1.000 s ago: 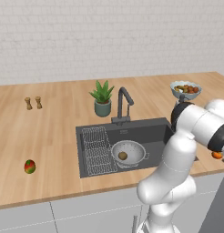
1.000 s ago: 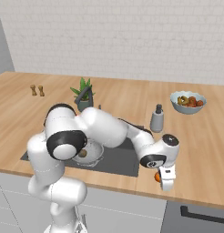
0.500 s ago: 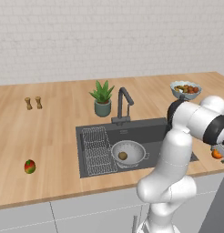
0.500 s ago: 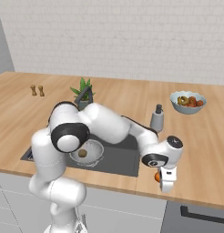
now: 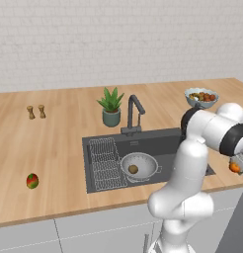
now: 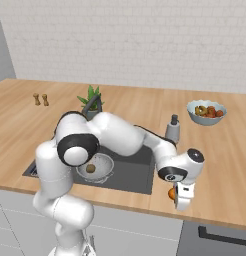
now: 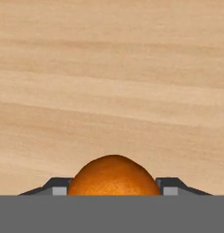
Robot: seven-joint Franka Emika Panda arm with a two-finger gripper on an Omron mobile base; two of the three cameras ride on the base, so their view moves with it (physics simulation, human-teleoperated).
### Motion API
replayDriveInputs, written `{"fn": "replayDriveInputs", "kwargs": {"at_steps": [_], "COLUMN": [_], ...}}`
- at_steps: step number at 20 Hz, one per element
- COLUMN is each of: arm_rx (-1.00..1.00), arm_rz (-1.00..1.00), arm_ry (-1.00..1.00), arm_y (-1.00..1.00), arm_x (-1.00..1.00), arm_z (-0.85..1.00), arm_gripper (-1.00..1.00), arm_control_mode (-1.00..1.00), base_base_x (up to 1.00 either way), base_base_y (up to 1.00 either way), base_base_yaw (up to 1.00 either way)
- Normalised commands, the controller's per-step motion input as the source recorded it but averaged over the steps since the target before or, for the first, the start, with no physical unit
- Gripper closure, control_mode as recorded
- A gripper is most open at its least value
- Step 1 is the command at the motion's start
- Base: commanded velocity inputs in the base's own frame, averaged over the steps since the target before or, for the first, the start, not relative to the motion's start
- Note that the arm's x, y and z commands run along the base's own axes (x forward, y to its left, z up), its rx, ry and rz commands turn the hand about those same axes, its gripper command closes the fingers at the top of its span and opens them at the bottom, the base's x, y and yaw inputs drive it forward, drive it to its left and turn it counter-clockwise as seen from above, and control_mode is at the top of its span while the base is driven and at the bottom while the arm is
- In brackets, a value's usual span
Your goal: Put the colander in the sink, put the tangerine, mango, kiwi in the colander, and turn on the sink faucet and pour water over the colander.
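Tangerine (image 7: 114, 176) between tool (image 6: 176, 195) fingers, apparently gripped, low over wooden surface (image 6: 225, 165), near right of sink (image 6: 132, 172) | colander (image 6: 97, 167) in sink holds kiwi (image 6: 90, 169), lies left of tool | mango (image 5: 32, 181) far left

I'm getting even, bright, rendered light with no glare. Shadows are faint and soft, darkest inside the sink (image 5: 99, 148). Both base views look slightly coarse; the tangerine (image 7: 114, 176) fills my hand view's bottom, sharp-edged.
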Motion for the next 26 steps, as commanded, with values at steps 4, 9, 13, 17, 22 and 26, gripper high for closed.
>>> {"fn": "replayDriveInputs", "kwargs": {"at_steps": [4,9,13,17,22,26], "arm_rx": [0.05,0.07,0.08,0.06,0.05,0.05], "arm_rz": [0.00,0.07,0.21,0.31,0.30,0.22], "arm_ry": [-0.05,-0.13,-0.09,-0.05,-0.07,-0.06], "arm_y": [0.85,1.00,1.00,1.00,1.00,0.80], "arm_x": [0.08,0.25,0.35,0.41,0.46,0.65], "arm_z": [0.35,0.63,0.47,0.15,0.05,0.00], "arm_gripper": [1.00,1.00,1.00,1.00,1.00,1.00], "arm_control_mode": [-1.00,-1.00,-1.00,-1.00,-1.00,-1.00], "base_base_x": [0.00,0.00,0.00,0.00,0.00,0.00], "base_base_y": [0.00,0.00,0.00,0.00,0.00,0.00], "base_base_yaw": [0.00,0.00,0.00,0.00,0.00,0.00]}}
